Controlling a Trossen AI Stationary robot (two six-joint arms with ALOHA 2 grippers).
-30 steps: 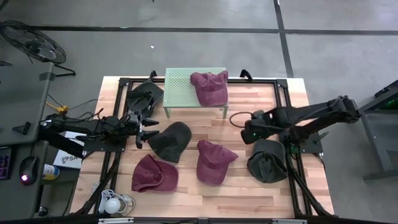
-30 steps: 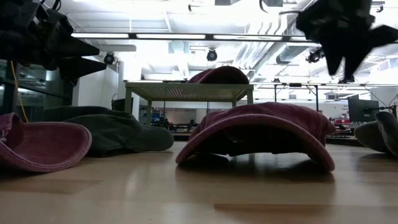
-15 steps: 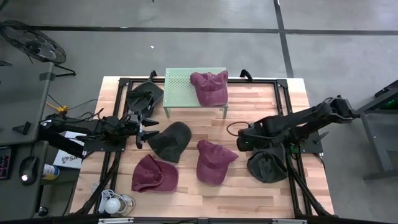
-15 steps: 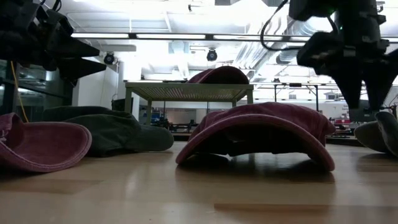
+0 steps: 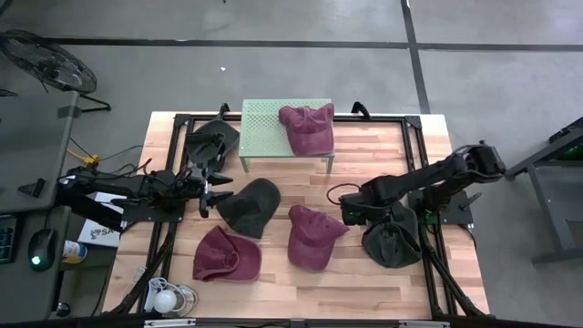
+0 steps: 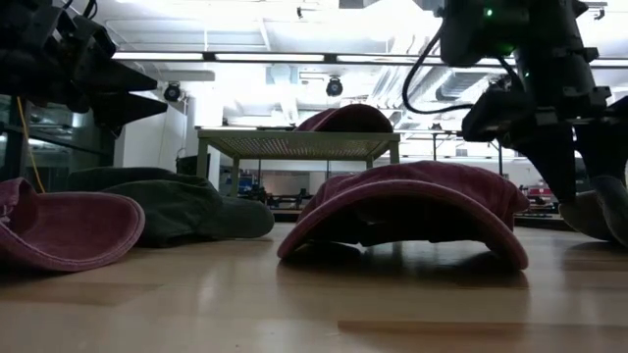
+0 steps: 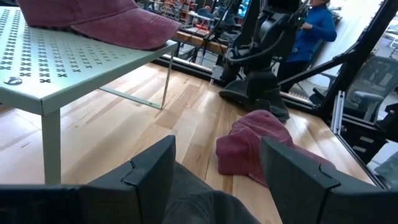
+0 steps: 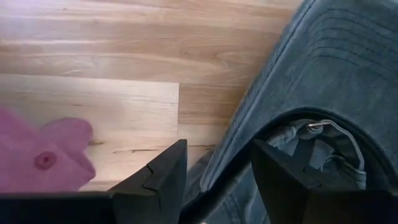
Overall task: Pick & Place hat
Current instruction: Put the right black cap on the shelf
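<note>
Six hats are in view. One maroon hat (image 5: 307,128) lies on the green stand (image 5: 264,128). A dark hat (image 5: 211,138) sits at the far left and another dark hat (image 5: 250,207) at the centre. Two maroon hats (image 5: 226,253) (image 5: 314,237) lie nearer the front edge. A dark grey hat (image 5: 392,235) lies upside down at the right. My right gripper (image 5: 349,212) points down, open, just above that hat's brim (image 8: 292,68), its fingers on either side of the brim's edge. My left gripper (image 5: 221,191) is open and level, just over the centre dark hat.
A black frame (image 5: 414,137) runs around the wooden table top (image 5: 383,150). Bare wood shows between the stand and the right-hand hats. A person in blue (image 7: 314,28) stands in the room beyond the table.
My right gripper has come down toward the table and shifted toward the near and left edges, ending over the brim of the right-hand dark hat. Its wrist has rolled on the way. Its fingers have stayed open. No hat has moved.
</note>
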